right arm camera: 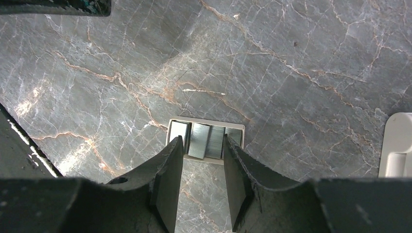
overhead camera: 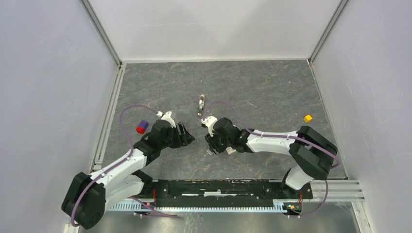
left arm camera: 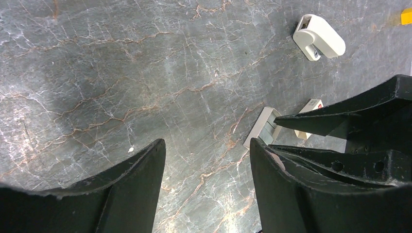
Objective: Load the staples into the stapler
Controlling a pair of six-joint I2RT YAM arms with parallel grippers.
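The staples lie as grey strips in a small open white tray [right arm camera: 206,140] on the marble table. My right gripper [right arm camera: 203,141] is open, its fingertips down at the tray on either side of the middle strips. The tray also shows in the left wrist view [left arm camera: 265,127], with the white red-printed box sleeve [left arm camera: 311,109] just behind it. The white stapler [left arm camera: 318,36] lies farther off; it shows in the top view [overhead camera: 201,104] and at the right wrist view's edge [right arm camera: 396,145]. My left gripper [left arm camera: 206,145] is open and empty, just left of the tray.
A yellow cube [overhead camera: 307,118] sits at the right of the table. A purple-and-red item [overhead camera: 141,126] lies beside the left arm. The two grippers [overhead camera: 189,136] [overhead camera: 210,143] are close together at mid-table. Walls enclose the table.
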